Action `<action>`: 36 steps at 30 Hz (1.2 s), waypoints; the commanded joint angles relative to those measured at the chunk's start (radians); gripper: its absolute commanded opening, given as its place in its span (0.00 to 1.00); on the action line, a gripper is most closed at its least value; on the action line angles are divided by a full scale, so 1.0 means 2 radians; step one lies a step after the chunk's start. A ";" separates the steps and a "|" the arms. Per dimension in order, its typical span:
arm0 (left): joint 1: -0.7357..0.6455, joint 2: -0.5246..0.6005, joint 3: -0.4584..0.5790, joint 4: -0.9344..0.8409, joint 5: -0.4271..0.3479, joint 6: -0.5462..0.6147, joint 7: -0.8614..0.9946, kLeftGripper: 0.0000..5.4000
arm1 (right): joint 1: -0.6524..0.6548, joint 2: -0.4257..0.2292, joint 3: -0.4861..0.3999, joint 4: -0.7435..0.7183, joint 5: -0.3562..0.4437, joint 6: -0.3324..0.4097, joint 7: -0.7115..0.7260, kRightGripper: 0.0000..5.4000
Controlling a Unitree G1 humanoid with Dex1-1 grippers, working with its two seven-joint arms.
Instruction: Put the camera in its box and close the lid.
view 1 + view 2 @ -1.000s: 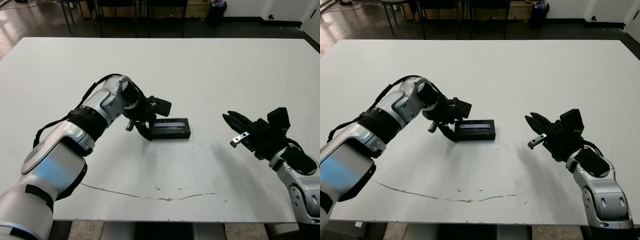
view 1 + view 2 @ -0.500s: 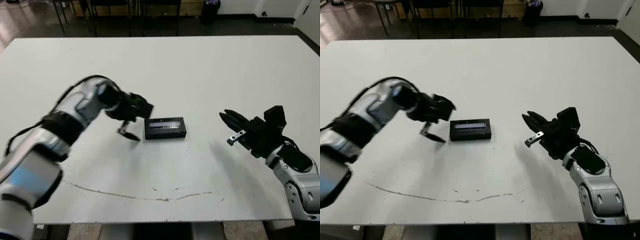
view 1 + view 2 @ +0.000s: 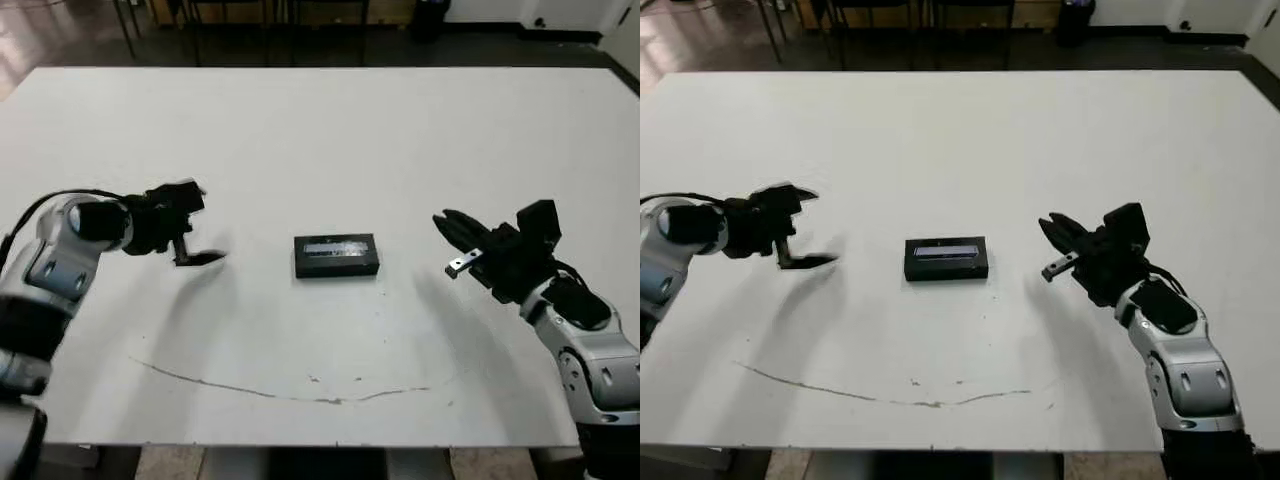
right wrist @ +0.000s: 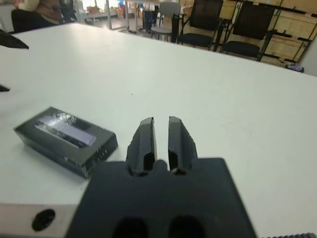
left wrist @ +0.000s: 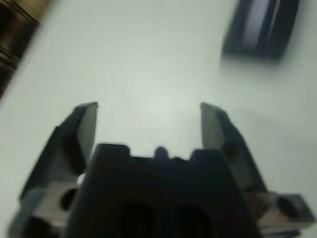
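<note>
Sitting mid-table (image 3: 420,130): box (image 3: 337,257), lid (image 3: 336,246) on top, pale strip upward, lying flush as far as can be seen. Camera: not visible, presumably inside, though that cannot be confirmed. Left gripper (image 3: 192,224): well off to the box's left, fingers spread, holding nothing. Right gripper (image 3: 452,232): off to the box's right, fingers pressed together, holding nothing. Status: task looks done or nearly so; at most a check that the lid is fully seated remains
</note>
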 commanded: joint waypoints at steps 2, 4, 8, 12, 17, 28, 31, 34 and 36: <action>0.037 -0.085 0.005 -0.104 -0.038 0.101 0.098 0.48 | -0.008 0.010 -0.001 0.024 0.005 0.002 -0.001 0.00; 0.042 -0.120 -0.006 -0.139 -0.046 0.149 0.138 0.39 | -0.010 0.014 -0.001 0.032 0.003 -0.009 -0.003 0.00; 0.045 -0.186 -0.038 -0.171 -0.050 0.228 0.210 0.21 | -0.010 0.020 -0.004 0.043 0.002 -0.027 -0.003 0.00; 0.054 -0.223 -0.075 -0.191 -0.041 0.273 0.261 0.03 | -0.005 0.021 -0.008 0.044 0.003 -0.034 -0.003 0.00; 0.061 -0.243 -0.105 -0.177 -0.031 0.301 0.294 0.01 | 0.001 0.020 -0.013 0.042 0.004 -0.037 -0.003 0.00; 0.093 -0.246 -0.121 -0.110 -0.012 0.326 0.328 0.01 | 0.007 0.021 -0.016 0.036 0.009 -0.035 -0.003 0.00; 0.106 -0.240 -0.124 -0.105 -0.009 0.326 0.328 0.01 | 0.005 0.024 -0.016 0.038 0.013 -0.035 0.000 0.00; 0.110 -0.230 -0.126 -0.102 -0.007 0.331 0.324 0.01 | 0.003 0.025 -0.015 0.042 0.014 -0.036 0.001 0.00; 0.113 -0.225 -0.131 -0.102 -0.003 0.336 0.324 0.01 | 0.001 0.025 -0.015 0.042 0.018 -0.029 0.001 0.00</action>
